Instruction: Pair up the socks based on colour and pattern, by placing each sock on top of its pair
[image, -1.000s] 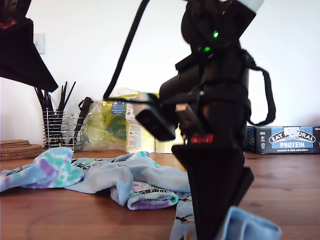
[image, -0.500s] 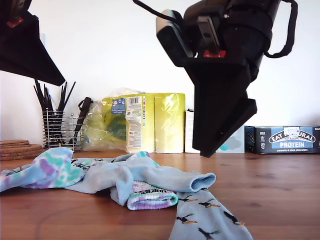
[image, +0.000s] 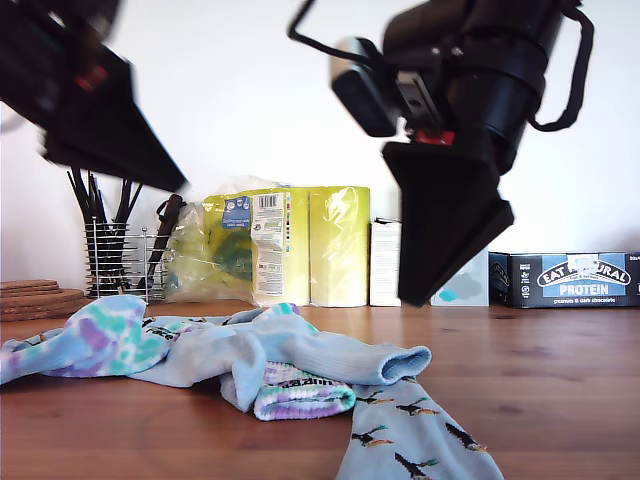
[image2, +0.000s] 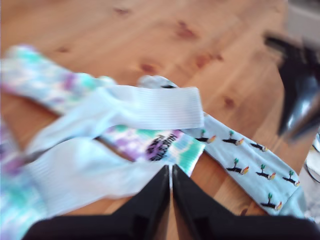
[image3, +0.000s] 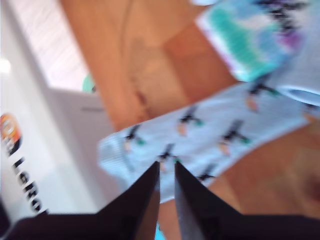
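Note:
The socks lie in a loose heap on the wooden table (image: 560, 380). A plain light blue sock (image: 330, 355) (image2: 145, 107) drapes across a tie-dye sock's lettered cuff (image: 300, 390) (image2: 160, 145). Another tie-dye sock (image: 100, 340) lies at the exterior view's left. A bird-print sock (image: 410, 440) (image2: 245, 160) (image3: 200, 130) stretches toward the front. My first gripper (image: 180, 185) (image2: 171, 167) hangs shut and blurred, high above the heap. My second gripper (image: 412, 300) (image3: 166, 165) is shut and empty, raised above the bird-print sock.
Along the back wall stand a wire rack of dark utensils (image: 115, 255), a yellow wrapped pack (image: 290, 245), a white carton (image: 385, 262) and a dark protein-bar box (image: 575, 278). Cork mats (image: 35, 295) are stacked at the exterior view's far left.
My second gripper has risen from the table, leaving the plain blue sock lying over the heap. My first gripper is swinging down and toward the exterior view's right.

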